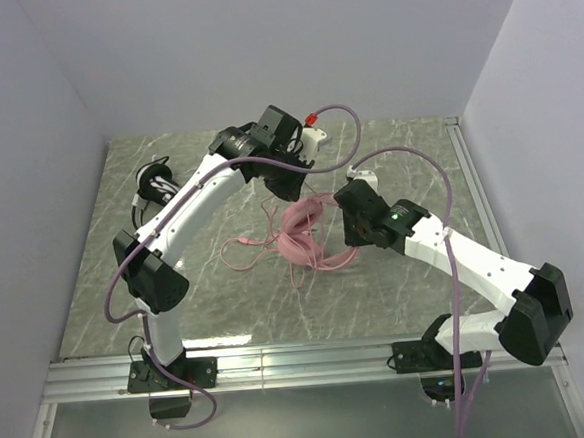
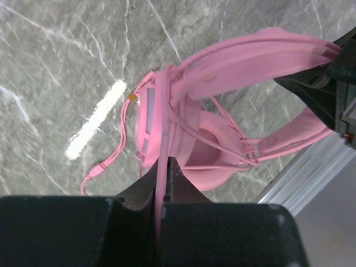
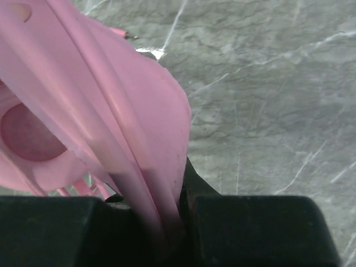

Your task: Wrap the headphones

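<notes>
The pink headphones (image 1: 302,221) are held up over the middle of the table between both grippers. My left gripper (image 1: 293,186) is shut on the thin pink cable (image 2: 162,178), which runs from its jaws up to the earcup (image 2: 208,144); several turns of cable cross the headband. My right gripper (image 1: 353,225) is shut on the pink headband (image 3: 150,167), with an earcup (image 3: 28,133) at the left of the right wrist view. Loose cable (image 1: 259,246) trails on the table, ending in a plug (image 2: 92,171). The black-and-white headphones (image 1: 155,182) lie at the back left.
The marble tabletop (image 1: 408,301) has a metal rail (image 1: 312,358) along its near edge and another rail (image 1: 476,196) on the right. Grey walls close in the left, back and right sides. My right gripper's black body (image 2: 328,83) shows in the left wrist view.
</notes>
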{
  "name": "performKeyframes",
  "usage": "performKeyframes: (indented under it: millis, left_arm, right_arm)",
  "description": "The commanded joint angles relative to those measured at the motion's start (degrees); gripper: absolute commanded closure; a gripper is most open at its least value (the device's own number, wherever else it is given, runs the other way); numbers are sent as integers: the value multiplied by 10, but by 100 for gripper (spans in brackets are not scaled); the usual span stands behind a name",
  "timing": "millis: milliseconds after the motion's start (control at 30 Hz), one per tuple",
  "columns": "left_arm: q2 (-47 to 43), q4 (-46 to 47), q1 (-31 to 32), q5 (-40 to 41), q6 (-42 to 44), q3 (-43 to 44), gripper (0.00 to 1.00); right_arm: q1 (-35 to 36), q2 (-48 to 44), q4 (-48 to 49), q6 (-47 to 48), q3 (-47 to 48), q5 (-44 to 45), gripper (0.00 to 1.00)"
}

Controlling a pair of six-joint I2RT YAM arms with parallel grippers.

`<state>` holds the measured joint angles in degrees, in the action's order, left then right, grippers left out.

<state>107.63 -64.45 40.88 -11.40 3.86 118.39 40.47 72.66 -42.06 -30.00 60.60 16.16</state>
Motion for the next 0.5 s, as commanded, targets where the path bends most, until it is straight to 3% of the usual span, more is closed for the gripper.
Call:
performKeyframes:
  millis: [0,233,333,467]
  left_arm:
    - [-16,5,-2,9,-58,38,97]
    - [-63,80,-6,-58,-107,-31,94]
    - [-75,105,-16,-119,-131,-43,86]
    - [-65,115,-36,-199,-153,-26,87]
  right_arm:
    - [-13,12,-34,-30,22,70,100]
    - [-63,0,29,-34,0,48,100]
    - [-86,-7,52,-35,-11,47,100]
    - [-102,3,56,-30,-4,70,100]
